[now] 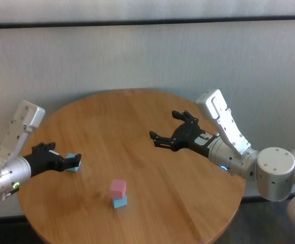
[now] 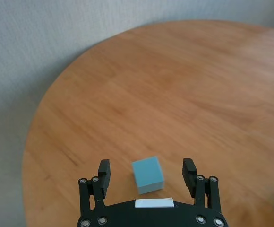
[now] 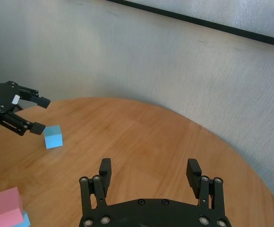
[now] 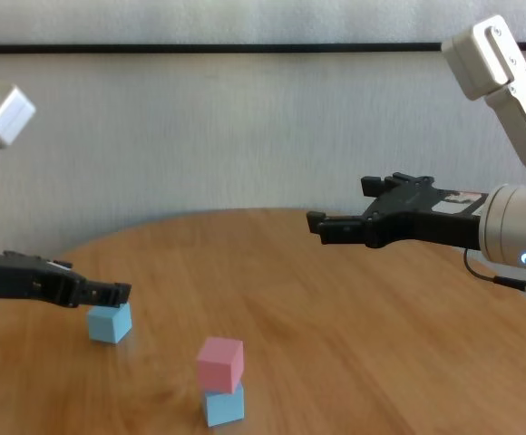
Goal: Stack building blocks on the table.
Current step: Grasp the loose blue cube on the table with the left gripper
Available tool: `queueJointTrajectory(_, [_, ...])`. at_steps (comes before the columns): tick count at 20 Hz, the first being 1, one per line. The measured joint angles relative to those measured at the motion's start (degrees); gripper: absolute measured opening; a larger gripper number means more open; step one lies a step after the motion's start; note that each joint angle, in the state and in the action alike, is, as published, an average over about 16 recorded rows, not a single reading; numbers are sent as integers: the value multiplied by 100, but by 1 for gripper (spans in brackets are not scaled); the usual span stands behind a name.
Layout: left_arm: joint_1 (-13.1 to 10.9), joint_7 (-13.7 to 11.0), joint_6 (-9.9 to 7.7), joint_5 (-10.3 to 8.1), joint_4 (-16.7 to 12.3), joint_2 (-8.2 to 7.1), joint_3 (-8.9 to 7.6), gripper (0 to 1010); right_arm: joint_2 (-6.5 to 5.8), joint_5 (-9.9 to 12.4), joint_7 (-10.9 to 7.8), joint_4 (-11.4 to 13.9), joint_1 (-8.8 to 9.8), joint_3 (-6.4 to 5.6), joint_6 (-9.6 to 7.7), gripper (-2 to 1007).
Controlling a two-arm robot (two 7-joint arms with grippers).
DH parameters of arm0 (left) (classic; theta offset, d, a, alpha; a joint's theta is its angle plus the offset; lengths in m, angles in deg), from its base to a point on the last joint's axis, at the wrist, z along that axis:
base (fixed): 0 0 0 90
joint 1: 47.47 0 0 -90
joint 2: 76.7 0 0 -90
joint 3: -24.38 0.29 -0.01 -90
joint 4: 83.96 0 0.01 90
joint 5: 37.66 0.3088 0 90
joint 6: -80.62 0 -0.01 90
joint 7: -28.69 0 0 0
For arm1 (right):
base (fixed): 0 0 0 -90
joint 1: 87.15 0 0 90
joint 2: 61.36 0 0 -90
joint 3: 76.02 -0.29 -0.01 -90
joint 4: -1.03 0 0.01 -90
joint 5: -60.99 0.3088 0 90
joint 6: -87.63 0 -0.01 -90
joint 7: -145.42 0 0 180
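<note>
The round wooden table [image 1: 152, 117] fills the lower centre of the head view, w/ a pale wall behind it. Lower centre of that frame, a pink block [image 1: 118, 188] sits on top of a light blue block [image 1: 119, 202], touching it and turned a little off square (chest view shows the same two-high stack at bottom centre). The other blue block [image 1: 74, 162] rests on the table at centre left, apart from the stack. The left gripper [image 1: 75, 162] reaches in from the lower left edge of the head view, fingers spread wide, one on each side of that lone block; in the left wrist view the block [image 2: 148, 174] sits between the two fingers [image 2: 104, 170] w/ a gap on both sides, so nothing is gripped. The right gripper [image 1: 170, 129] hangs above the table at centre right of the head view, well apart from all blocks, fingers wide and holding nothing.
</note>
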Motion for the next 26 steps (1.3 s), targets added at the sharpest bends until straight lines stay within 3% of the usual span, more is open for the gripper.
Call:
queueJointTrajectory(13, [236, 25, 34, 325, 518, 279, 48, 1002, 0, 0, 0, 0, -4, 4, -2, 1001])
queueJointTrajectory(26, [364, 46, 111, 526, 875, 462, -54, 1002, 0, 0, 0, 0, -4, 4, -2, 1001])
